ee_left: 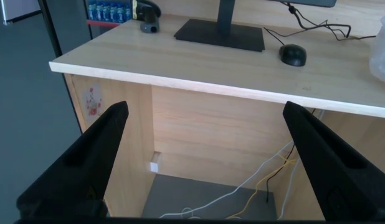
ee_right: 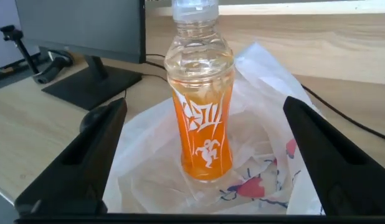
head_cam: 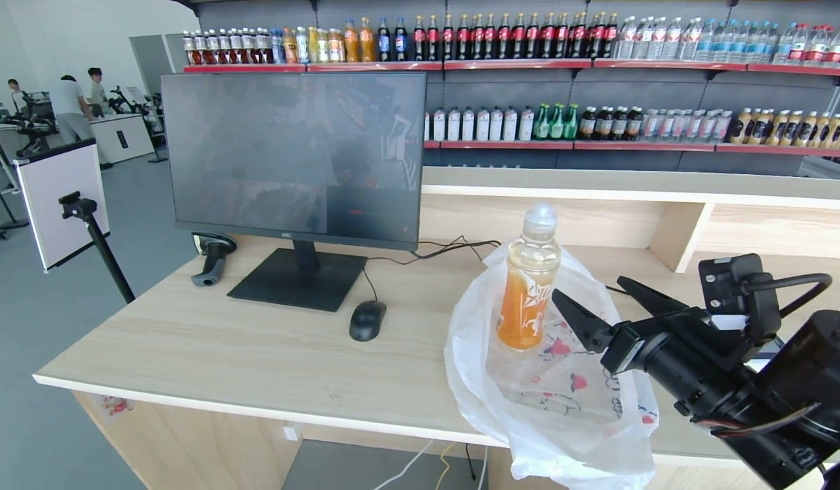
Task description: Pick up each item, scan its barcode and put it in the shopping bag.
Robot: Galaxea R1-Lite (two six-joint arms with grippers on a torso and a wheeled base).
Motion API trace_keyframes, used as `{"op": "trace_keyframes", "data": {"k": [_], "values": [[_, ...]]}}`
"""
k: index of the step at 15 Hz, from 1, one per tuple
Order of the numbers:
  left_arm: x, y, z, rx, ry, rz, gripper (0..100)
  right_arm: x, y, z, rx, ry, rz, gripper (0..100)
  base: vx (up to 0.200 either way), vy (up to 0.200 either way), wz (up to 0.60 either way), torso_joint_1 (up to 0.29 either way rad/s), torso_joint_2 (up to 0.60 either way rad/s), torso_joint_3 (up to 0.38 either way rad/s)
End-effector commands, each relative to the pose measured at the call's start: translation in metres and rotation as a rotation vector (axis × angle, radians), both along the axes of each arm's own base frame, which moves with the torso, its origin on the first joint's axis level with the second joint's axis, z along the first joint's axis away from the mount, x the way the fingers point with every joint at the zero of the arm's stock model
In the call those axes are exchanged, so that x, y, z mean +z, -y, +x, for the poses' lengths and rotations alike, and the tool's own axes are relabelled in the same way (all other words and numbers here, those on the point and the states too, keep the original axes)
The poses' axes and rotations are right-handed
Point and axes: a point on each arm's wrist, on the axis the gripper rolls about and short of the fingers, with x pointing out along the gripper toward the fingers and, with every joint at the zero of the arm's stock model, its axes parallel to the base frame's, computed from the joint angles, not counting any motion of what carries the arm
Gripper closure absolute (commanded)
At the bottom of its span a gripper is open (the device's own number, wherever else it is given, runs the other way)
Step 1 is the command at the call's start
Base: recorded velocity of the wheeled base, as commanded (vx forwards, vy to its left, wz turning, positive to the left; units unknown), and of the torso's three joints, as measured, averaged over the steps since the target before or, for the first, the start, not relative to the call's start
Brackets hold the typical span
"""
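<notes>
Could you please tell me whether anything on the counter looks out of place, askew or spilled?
The white plastic shopping bag lies crumpled on the light wooden counter, and part of it droops over the front edge, where it could slip. The clear bottle with an orange label stands upright among its folds, capped. Nothing is spilled.

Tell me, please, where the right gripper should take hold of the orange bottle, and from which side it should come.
Probably the narrow waist of the orange bottle, below the clear shoulder. It stands upright on the white bag, so a level approach from the robot's right, where the open right gripper faces it, looks best.
</notes>
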Motion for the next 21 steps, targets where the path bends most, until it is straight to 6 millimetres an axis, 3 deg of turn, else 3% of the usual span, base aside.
{"op": "trace_keyframes", "data": {"k": [1,7,11,14,16,21], "values": [[0.000,0.000,0.000,0.000,0.001,-0.002,0,-0.008,0.003,-0.007,0.026,-0.023,-0.050,0,-0.200,0.000,0.00,0.027,0.01,0.002],[0.000,0.000,0.000,0.000,0.001,0.000,0,-0.009,0.004,-0.009,0.075,-0.028,-0.062,0,-0.033,0.000,0.00,0.000,0.00,-0.001],[0.000,0.000,0.000,0.000,0.001,-0.002,0,-0.009,0.008,-0.008,0.059,-0.034,-0.049,0,0.000,0.000,-0.60,0.007,0.00,-0.002],[0.000,0.000,0.000,0.000,0.001,-0.002,0,-0.007,0.014,-0.020,0.060,-0.021,-0.067,0,0.000,0.000,-0.40,0.006,0.00,0.003],[0.000,0.000,0.000,0.000,0.001,-0.003,0,-0.009,0.021,-0.030,0.054,-0.028,-0.089,0,0.000,-0.200,0.00,0.002,0.00,0.000],[0.000,0.000,0.000,0.001,0.001,-0.005,0,0.004,0.032,-0.017,-0.027,0.032,-0.063,0,0.000,-0.200,0.00,0.003,0.00,0.000]]}}
